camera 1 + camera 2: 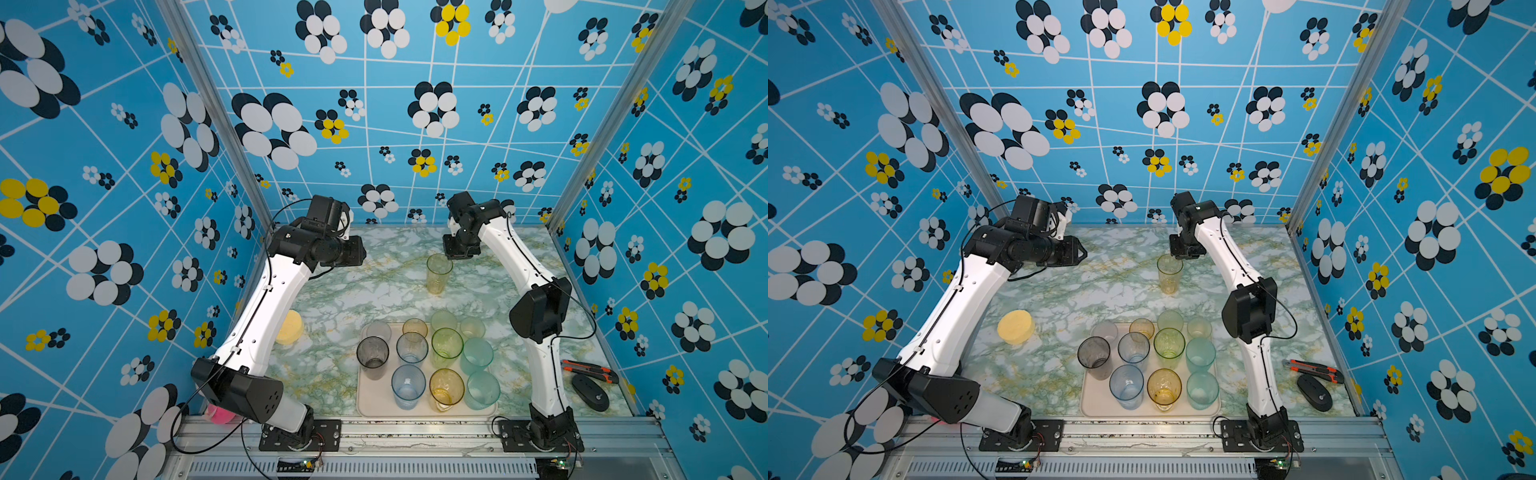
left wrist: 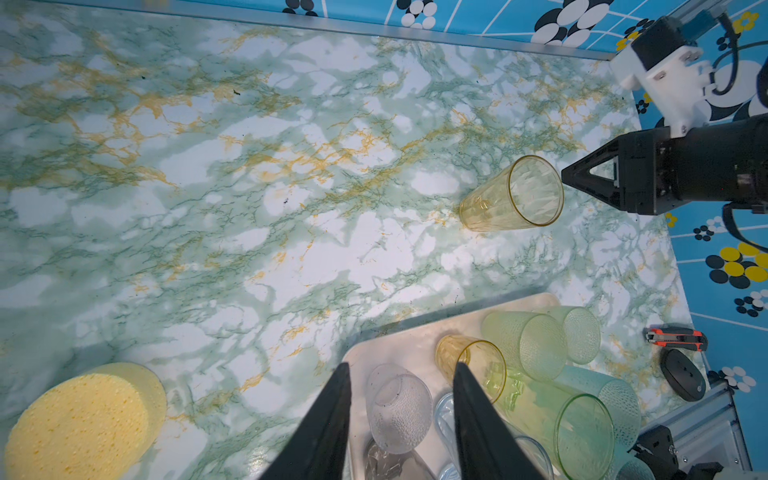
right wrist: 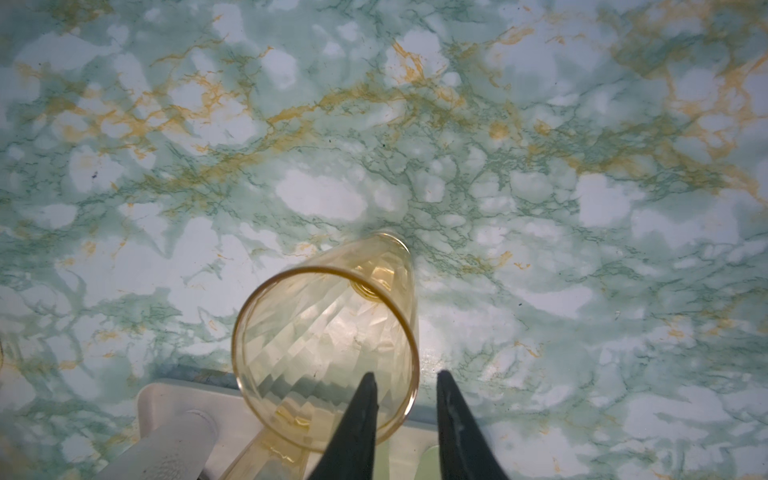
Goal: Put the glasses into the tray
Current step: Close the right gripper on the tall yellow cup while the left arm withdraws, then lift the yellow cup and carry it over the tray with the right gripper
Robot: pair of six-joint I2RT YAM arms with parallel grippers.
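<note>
Right tool [image 3: 405, 376] low over the far centre of the counter [image 1: 353, 291], jaws partly open and straddling the rim of a tall amber glass [image 3: 328, 345]. One finger [image 3: 361, 415] sits inside the mouth and its mate outside the wall, with a gap showing on both sides of the rim. No grip closed on it.

Amber glass stands upright on the counter, alone, on the far side of the tray [image 1: 374, 401] and well apart from it.

Left tool [image 2: 399, 368] hangs above the left-centre of the counter, jaws moderately open, nothing between them. Its wrist view looks past the fingers onto the tray's far left corner.

Tray lies at the near edge of the counter, between the two arm bases. Eleven glasses [image 1: 447, 344] stand upright on it, packed close:
- far row: four short ones
- middle row: tall grey, pale blue, green, teal
- near row: blue, amber, teal

Cannot tell whether the far-right short one sits fully inside the rim.

Yellow sponge disc [image 1: 1016, 326] lies left of the tray, apart from it. Orange box cutter [image 1: 588, 370] and black mouse [image 1: 590, 392] lie at the right edge, beyond the right arm.
</note>
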